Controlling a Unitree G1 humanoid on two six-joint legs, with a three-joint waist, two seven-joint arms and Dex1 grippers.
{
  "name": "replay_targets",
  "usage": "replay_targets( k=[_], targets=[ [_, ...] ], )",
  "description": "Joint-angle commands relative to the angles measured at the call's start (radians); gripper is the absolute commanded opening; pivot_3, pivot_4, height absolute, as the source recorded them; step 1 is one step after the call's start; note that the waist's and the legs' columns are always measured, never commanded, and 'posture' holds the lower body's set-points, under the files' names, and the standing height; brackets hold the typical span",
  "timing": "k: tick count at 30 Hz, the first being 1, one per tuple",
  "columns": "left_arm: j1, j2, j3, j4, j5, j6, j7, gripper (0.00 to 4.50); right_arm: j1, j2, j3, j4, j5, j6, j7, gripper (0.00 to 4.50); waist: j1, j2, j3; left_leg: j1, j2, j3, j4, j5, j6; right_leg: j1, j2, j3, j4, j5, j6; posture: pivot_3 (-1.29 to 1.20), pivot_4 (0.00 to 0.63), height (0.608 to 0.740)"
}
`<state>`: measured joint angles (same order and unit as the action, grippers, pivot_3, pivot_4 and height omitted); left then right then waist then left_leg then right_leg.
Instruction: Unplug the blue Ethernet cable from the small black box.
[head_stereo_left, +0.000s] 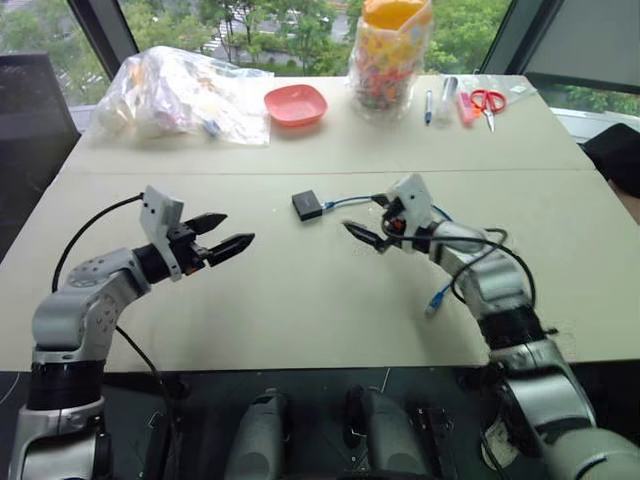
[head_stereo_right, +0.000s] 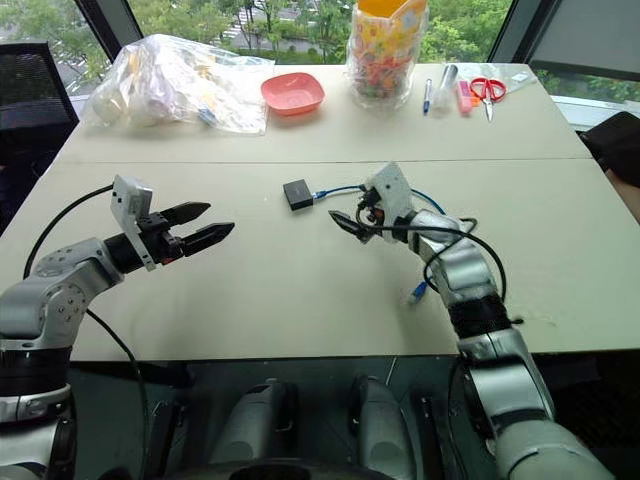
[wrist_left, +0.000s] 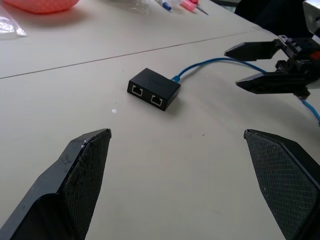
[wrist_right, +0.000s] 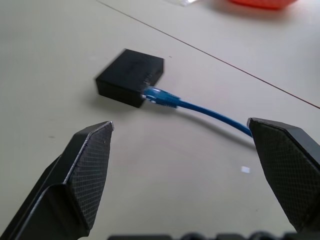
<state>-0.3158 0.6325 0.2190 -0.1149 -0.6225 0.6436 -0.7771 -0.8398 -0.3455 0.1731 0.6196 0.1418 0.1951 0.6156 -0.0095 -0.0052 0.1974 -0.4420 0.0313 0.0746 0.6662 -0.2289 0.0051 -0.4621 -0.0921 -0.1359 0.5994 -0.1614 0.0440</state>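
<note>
Centrally, the small black box (head_stereo_left: 307, 205) is lying flat on the beige counter (head_stereo_left: 300, 300), with the blue Ethernet cable (wrist_right: 210, 113) plugged into 1 edge and trailing off toward the robot's right, its free end (head_stereo_left: 438, 296) resting near the counter's front edge. The right pincer (head_stereo_left: 372, 221) is hovering just beside the box, spread wide over the cable and gripping nothing. The left pincer (head_stereo_left: 228, 232) is hanging well apart from the box, likewise wide open and empty, its 2 fingers (wrist_left: 80, 175) pointing at 2 vacant ports.
</note>
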Motion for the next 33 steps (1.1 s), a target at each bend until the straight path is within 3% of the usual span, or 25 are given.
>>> replay_targets(
  k=[1, 5, 10, 13, 19, 20, 24, 30, 33],
  targets=[
    [0.029, -0.009, 0.042, -0.063, -0.012, -0.016, 0.032, 4.44, -0.199, 0.057, 0.030, 0.380, -0.123, -0.212, -0.052, 4.50, -0.007, 0.000, 0.000, 0.000, 0.000, 0.000, 0.000, 0.000, 0.000, 0.000, 0.000, 0.000, 0.001, 0.000, 0.000, 0.00, 0.150, 0.740],
    [0.107, -0.041, 0.076, -0.153, -0.022, -0.013, 0.095, 4.44, -0.356, 0.140, 0.028, 0.667, -0.208, -0.263, -0.124, 4.50, -0.009, 0.000, 0.000, 0.000, 0.000, 0.001, -0.002, 0.000, 0.000, 0.000, 0.001, 0.002, 0.001, 0.002, -0.003, 0.00, 0.150, 0.740],
    [0.215, -0.080, 0.137, -0.274, -0.041, -0.005, 0.183, 4.44, -0.387, 0.218, 0.075, 0.754, -0.326, -0.219, -0.052, 4.50, -0.011, -0.001, -0.001, 0.003, 0.002, 0.002, -0.002, 0.000, -0.001, 0.001, 0.001, 0.004, 0.001, 0.002, -0.003, 0.00, 0.150, 0.740],
    [0.288, -0.092, 0.165, -0.347, -0.055, 0.004, 0.223, 4.50, -0.379, 0.245, 0.075, 0.763, -0.363, -0.190, 0.007, 3.58, -0.013, -0.001, -0.001, 0.011, 0.004, 0.002, -0.002, 0.000, -0.001, 0.006, 0.002, 0.008, 0.003, 0.000, -0.002, 0.00, 0.150, 0.740],
    [0.374, -0.102, 0.201, -0.420, -0.090, 0.015, 0.277, 4.50, -0.362, 0.283, 0.053, 0.761, -0.379, -0.158, 0.164, 0.40, -0.013, -0.001, -0.002, 0.019, 0.009, 0.003, -0.002, 0.000, -0.002, 0.011, 0.006, 0.010, 0.002, -0.001, -0.006, 0.00, 0.150, 0.740],
    [0.365, -0.098, 0.192, -0.412, -0.089, 0.014, 0.277, 4.50, -0.365, 0.286, 0.041, 0.760, -0.371, -0.151, 0.192, 0.07, -0.013, -0.001, -0.002, 0.019, 0.010, 0.004, -0.002, 0.000, -0.002, 0.011, 0.006, 0.010, 0.002, -0.001, -0.007, 0.00, 0.150, 0.740],
    [0.314, -0.084, 0.159, -0.375, -0.084, 0.014, 0.267, 4.50, -0.377, 0.283, 0.016, 0.752, -0.372, -0.153, 0.263, 0.07, -0.012, -0.001, -0.002, 0.019, 0.014, 0.004, -0.002, -0.001, -0.002, 0.011, 0.011, 0.010, 0.000, 0.000, -0.008, 0.00, 0.150, 0.740],
    [0.247, -0.074, 0.128, -0.309, -0.066, 0.003, 0.243, 4.50, -0.421, 0.251, -0.088, 0.737, -0.317, -0.185, 0.202, 0.07, -0.013, -0.001, -0.002, 0.017, 0.016, 0.006, -0.003, -0.001, -0.002, 0.008, 0.013, 0.011, 0.001, 0.001, -0.010, 0.00, 0.150, 0.740],
    [0.212, -0.066, 0.118, -0.275, -0.067, 0.000, 0.224, 4.50, -0.433, 0.188, -0.140, 0.718, -0.293, -0.234, 0.151, 0.81, -0.007, -0.001, -0.001, 0.014, 0.016, 0.008, -0.003, 0.000, -0.002, 0.004, 0.013, 0.012, 0.001, 0.002, -0.011, 0.00, 0.150, 0.740]
  ],
)
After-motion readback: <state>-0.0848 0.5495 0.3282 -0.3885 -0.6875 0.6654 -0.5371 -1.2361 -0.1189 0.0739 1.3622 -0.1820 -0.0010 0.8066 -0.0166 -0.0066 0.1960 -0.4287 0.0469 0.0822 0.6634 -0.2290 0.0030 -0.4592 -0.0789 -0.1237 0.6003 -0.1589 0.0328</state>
